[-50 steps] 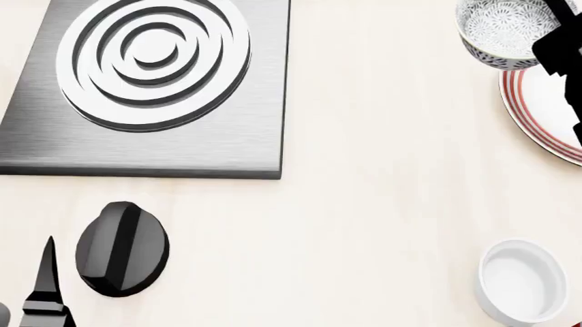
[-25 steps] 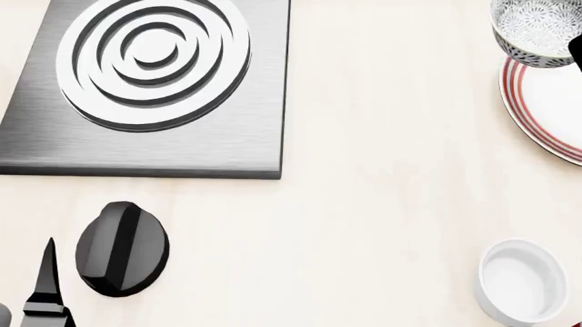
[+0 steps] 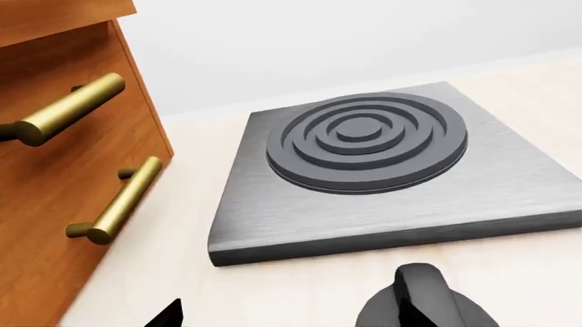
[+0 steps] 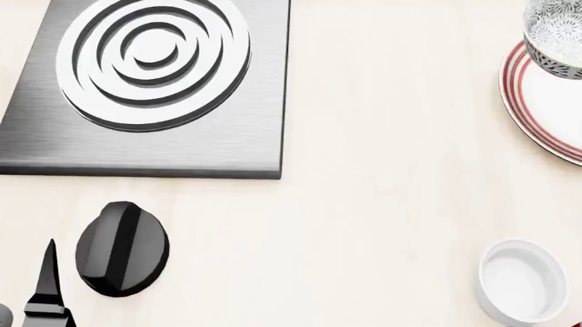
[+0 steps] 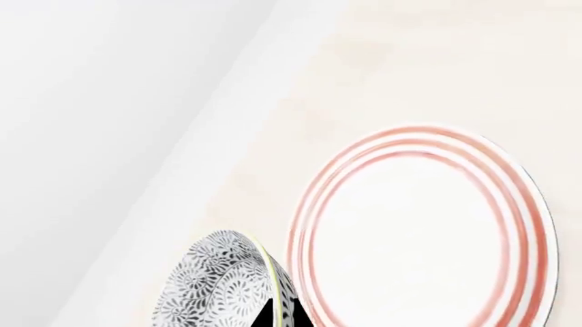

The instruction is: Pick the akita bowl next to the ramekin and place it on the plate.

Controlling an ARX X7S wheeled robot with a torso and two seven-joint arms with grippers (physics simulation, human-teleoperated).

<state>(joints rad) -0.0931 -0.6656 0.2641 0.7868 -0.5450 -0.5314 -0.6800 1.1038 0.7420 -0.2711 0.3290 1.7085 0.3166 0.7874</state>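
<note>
The pale bench point(image 4: 391, 204) carries everything. Largest on it is the brushed metal hob plate point(image 4: 146, 88) with its ringed burner, toward the far left corner; a wooden cabinet point(image 3: 64, 170) with brass handles stands beside it in the left wrist view. Next in size is the plate point(image 4: 546, 102), red-ringed, at the right edge and cut off by the head view. The akita bowl point(image 4: 557, 37) hangs over the plate's far rim, apparently lifted clear of the bench so it can be carried across and lowered onto the plate's bare middle. In the right wrist view the bowl point(image 5: 227, 286) sits close under the camera, tilted, beside the plate point(image 5: 418, 225), which suggests the right gripper is holding it by the rim, though the fingers themselves are barely visible. The black knob point(image 4: 123, 248) lies near the front left, the ramekin point(image 4: 521, 281) near the front right, well apart from the bowl. The left gripper point(image 4: 46, 293) waits idle at the front left corner; I cannot tell whether it is released or clenched.
</note>
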